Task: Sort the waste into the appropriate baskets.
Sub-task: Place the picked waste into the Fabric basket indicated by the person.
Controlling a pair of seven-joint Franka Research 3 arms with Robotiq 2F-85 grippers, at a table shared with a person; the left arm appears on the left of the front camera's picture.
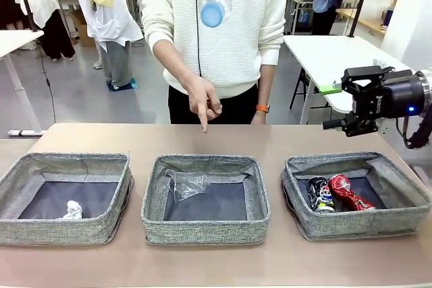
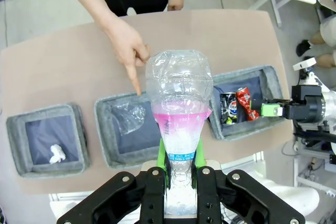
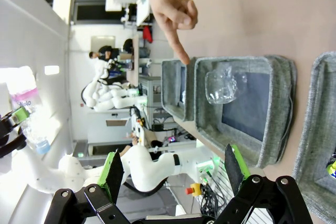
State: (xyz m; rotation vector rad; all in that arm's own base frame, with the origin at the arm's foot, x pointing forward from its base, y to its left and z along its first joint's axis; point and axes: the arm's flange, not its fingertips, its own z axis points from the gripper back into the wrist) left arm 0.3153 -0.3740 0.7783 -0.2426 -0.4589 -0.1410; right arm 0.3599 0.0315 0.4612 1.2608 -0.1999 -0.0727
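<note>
1. On the table's (image 1: 202,261) left side, near the front edge, the left basket (image 1: 64,231) holds a crumpled paper ball (image 1: 71,210) in its front part.
2. Midway along the front edge, the middle basket (image 1: 206,228) holds a crumpled piece of clear plastic in its far left corner.
3. Above that basket's far rim, the person's hand (image 1: 201,99) points a finger down at it.
4. High over the middle basket, the left gripper (image 2: 180,169) is clenched on the neck of the clear plastic bottle (image 2: 179,108), blue cap (image 1: 212,13) downward.
5. Toward the table's right end, the right basket (image 1: 358,224) holds a dark printed can (image 1: 321,193) and a crushed red can (image 1: 349,192) side by side.
6. Above the right basket's right side, the right gripper (image 1: 332,106) hangs in the air, released and holding nothing.
</note>
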